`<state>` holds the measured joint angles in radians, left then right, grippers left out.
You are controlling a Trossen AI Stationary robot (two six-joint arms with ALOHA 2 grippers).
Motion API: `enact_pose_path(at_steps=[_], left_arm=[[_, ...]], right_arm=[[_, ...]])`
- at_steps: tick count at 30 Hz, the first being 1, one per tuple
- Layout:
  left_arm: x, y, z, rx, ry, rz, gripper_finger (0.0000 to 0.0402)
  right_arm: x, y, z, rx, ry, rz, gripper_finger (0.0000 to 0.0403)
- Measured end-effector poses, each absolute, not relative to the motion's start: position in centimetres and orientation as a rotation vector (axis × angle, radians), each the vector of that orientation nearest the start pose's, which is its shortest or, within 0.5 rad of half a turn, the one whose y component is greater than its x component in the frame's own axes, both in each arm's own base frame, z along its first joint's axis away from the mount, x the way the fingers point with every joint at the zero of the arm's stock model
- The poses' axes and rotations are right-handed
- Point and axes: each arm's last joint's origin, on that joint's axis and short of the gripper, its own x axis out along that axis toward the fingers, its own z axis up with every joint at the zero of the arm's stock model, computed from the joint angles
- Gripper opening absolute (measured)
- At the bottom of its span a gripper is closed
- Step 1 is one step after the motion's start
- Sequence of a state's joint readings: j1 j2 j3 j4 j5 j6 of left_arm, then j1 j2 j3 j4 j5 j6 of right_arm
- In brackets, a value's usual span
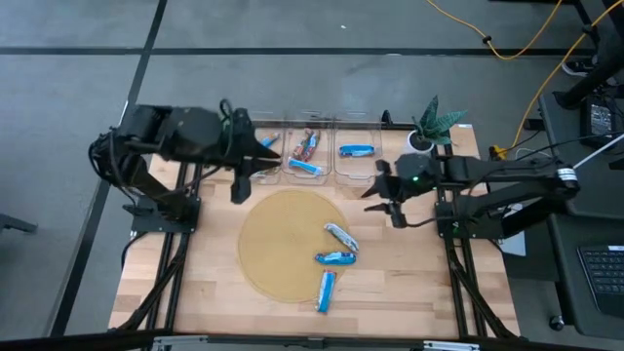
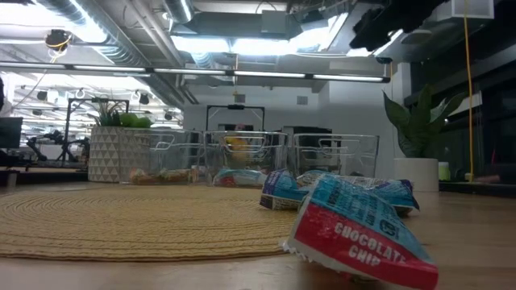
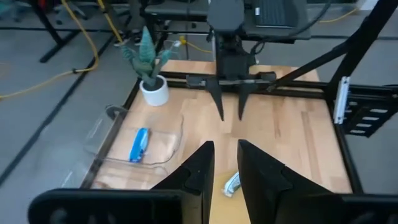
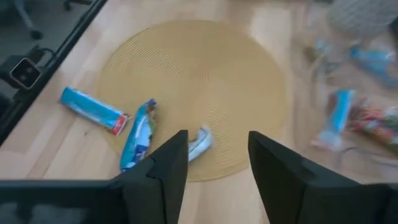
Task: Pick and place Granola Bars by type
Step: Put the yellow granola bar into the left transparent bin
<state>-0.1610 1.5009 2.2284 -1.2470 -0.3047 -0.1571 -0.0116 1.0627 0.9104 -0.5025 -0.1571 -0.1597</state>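
Three granola bars lie flat around the near right part of the round woven mat (image 1: 283, 239): a silver-white one (image 1: 341, 237), a blue one (image 1: 334, 258), and a blue one with a red end (image 1: 326, 291) lying half off the mat. More bars lie in the clear bins, with red-brown and blue ones in the middle bin (image 1: 305, 151) and a single blue bar (image 1: 356, 151) in the right bin. My left gripper (image 1: 270, 154) hovers over the left bins, fingers slightly parted and empty. My right gripper (image 1: 380, 200) hangs open and empty right of the mat.
Three clear bins (image 1: 336, 122) stand in a row at the table's far edge. A potted plant (image 1: 429, 127) stands at the far right corner. In the low view the red-ended bar (image 2: 363, 234) lies closest. Bare wood lies left of the mat (image 1: 210, 263).
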Motion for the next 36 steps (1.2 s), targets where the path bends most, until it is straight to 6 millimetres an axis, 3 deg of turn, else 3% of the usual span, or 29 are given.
enact_pose_path(at_steps=[9, 13, 25, 36], left_arm=[[20.2, -5.2, 52.6, 0.002, 0.514, 0.242, 0.0058], [19.2, -5.8, 52.6, 0.019, 0.524, 0.223, 0.0055], [16.6, -6.6, 52.9, 0.097, 0.538, 0.124, 0.0051], [14.6, -7.0, 53.4, 0.098, 0.499, 0.090, 0.0050]], right_arm=[[25.5, 0.5, 25.3, 0.198, 0.865, 0.202, 0.0304], [27.2, 0.5, 22.7, 0.359, 0.976, 0.119, 0.0340], [30.7, 2.2, 17.1, 0.560, 1.068, -0.040, 0.0322], [31.3, 2.9, 14.1, 0.581, 1.164, -0.081, 0.0282]])
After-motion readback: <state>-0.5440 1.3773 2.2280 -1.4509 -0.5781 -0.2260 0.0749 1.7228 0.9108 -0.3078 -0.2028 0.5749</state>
